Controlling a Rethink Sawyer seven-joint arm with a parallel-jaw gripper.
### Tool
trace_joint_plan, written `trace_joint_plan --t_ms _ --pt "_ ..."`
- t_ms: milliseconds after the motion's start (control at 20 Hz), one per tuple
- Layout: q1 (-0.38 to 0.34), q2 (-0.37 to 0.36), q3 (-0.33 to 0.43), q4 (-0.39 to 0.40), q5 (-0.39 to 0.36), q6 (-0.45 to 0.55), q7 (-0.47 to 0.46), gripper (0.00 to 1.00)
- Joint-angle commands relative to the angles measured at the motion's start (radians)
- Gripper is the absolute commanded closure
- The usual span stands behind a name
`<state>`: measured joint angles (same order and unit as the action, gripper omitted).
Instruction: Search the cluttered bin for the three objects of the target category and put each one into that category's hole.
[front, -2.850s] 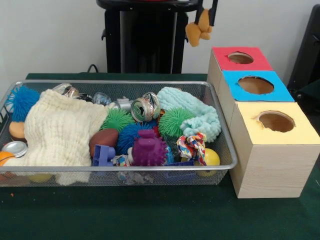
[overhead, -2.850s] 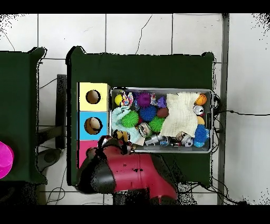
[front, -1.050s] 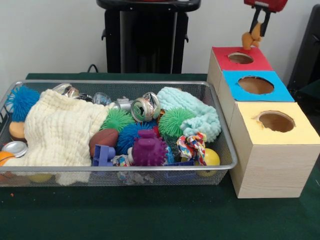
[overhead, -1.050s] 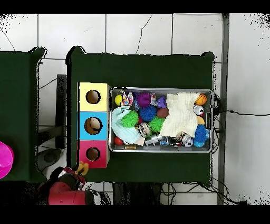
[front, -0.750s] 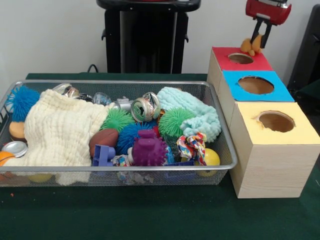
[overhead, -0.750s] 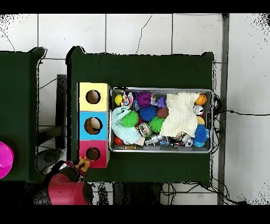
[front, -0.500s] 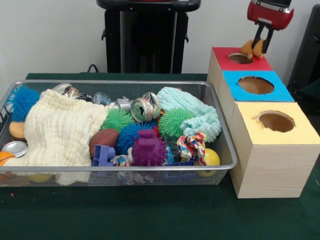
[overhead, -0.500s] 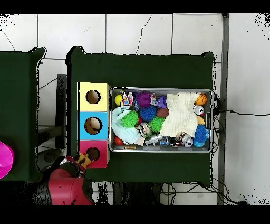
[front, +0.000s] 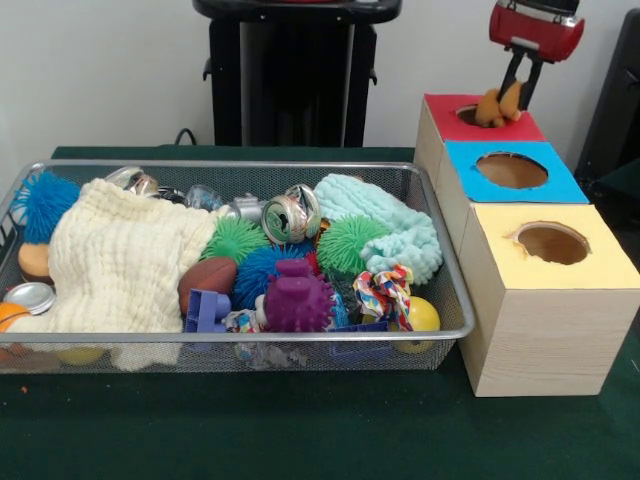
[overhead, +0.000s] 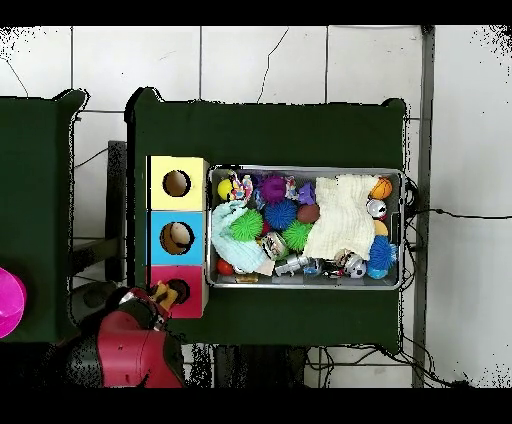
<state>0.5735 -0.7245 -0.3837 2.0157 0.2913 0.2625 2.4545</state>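
Observation:
The silver wire-mesh bin (front: 250, 335) (overhead: 305, 283) holds cloths, spiky balls, cans and small toys. Three boxes stand beside it, topped red (front: 520, 128) (overhead: 192, 300), blue (front: 560, 185) (overhead: 160, 238) and yellow (front: 610, 265) (overhead: 160, 185), each with a round hole. My gripper (front: 505, 105) (overhead: 158, 297) hangs over the red box and is shut on a small orange plush toy (front: 492, 106) (overhead: 160, 294). The toy is right at the red box's hole.
In the bin lie a cream cloth (front: 115, 260), a pale green cloth (front: 395, 225), green (front: 350, 243), blue (front: 262, 272) and purple (front: 297, 300) spiky balls, a brown football (front: 205, 280) and crushed cans (front: 285, 215). The black pedestal (front: 290, 75) stands behind.
My gripper has carried the orange plush toy from above the bin's far right corner to over the red box, and in the last half second lowered it to the hole.

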Motion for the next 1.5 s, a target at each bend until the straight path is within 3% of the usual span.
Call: trace_joint_plan --t_ms 50,700,750,1000,1100,1500 --pt "-0.059 0.008 0.002 -0.048 0.021 0.044 0.142 1.0" --pt "-0.141 -0.031 0.035 -0.028 -0.026 0.04 0.075 1.0" --pt "-0.141 -0.031 0.038 -0.028 -0.027 0.039 0.075 0.0" --pt "-0.133 -0.035 0.03 -0.05 -0.033 0.089 0.072 0.0" --pt "-0.098 -0.038 -0.002 -0.053 -0.012 0.135 0.12 0.0" --pt "-0.107 -0.075 -0.046 -0.122 -0.051 0.258 0.071 0.0"
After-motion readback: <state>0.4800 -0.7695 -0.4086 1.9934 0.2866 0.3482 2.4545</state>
